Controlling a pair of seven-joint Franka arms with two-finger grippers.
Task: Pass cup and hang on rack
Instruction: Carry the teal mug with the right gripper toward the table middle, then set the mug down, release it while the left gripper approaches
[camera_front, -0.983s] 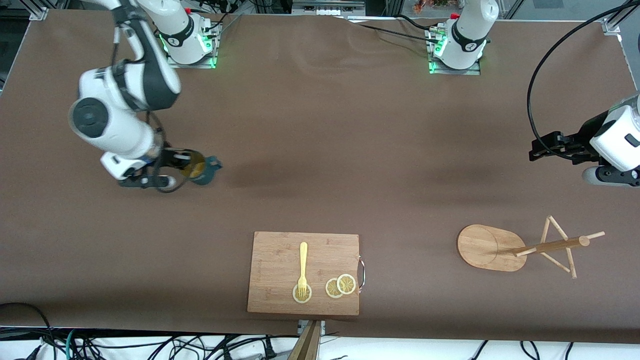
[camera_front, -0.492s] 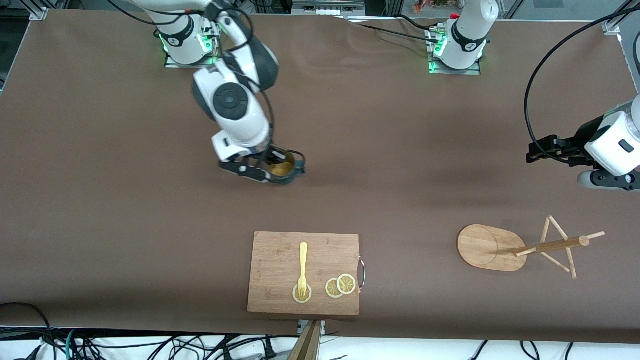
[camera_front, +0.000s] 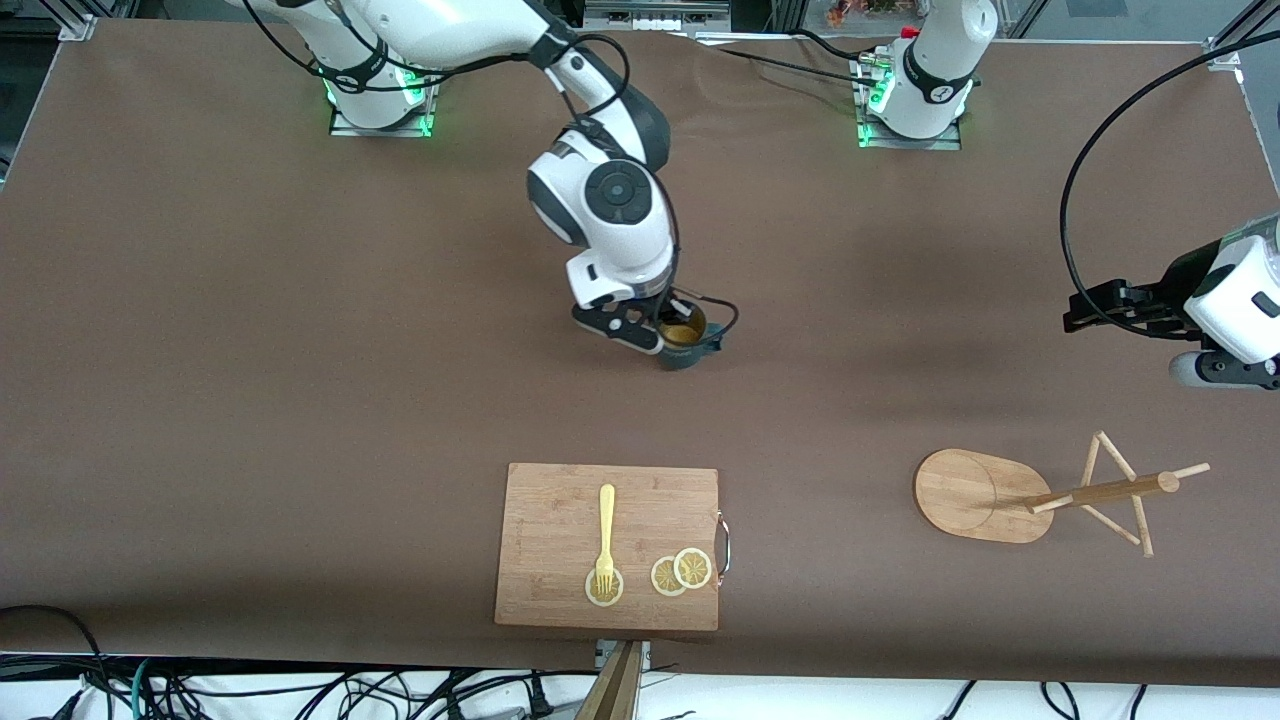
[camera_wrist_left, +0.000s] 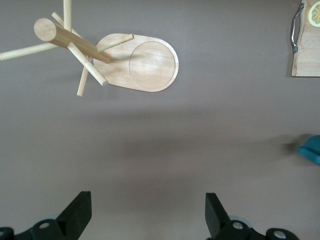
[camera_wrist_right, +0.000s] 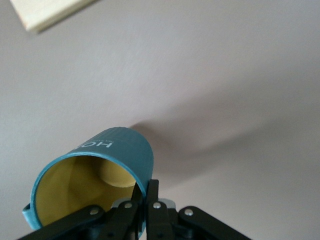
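The cup (camera_front: 688, 342), dark teal with a yellowish inside, hangs over the middle of the table. My right gripper (camera_front: 668, 335) is shut on its wall. In the right wrist view one finger sits inside the cup (camera_wrist_right: 107, 160) and one outside, where my right gripper (camera_wrist_right: 147, 187) pinches the rim. The rack (camera_front: 980, 495), a light wooden tree with an oval base and thin pegs, stands toward the left arm's end, near the front camera. My left gripper (camera_front: 1085, 308) hovers open over bare table at that end. It holds nothing (camera_wrist_left: 147, 200), with the rack (camera_wrist_left: 135, 65) in its view.
A bamboo cutting board (camera_front: 560, 520) lies near the front edge, nearer the camera than the cup. It carries a yellow fork (camera_front: 606, 535) and lemon slices (camera_front: 681, 572). One corner of the board (camera_wrist_left: 306, 55) with its metal handle shows in the left wrist view.
My right arm has swung the cup from the right arm's end of the table to over the middle. The left gripper has barely shifted and stays open.
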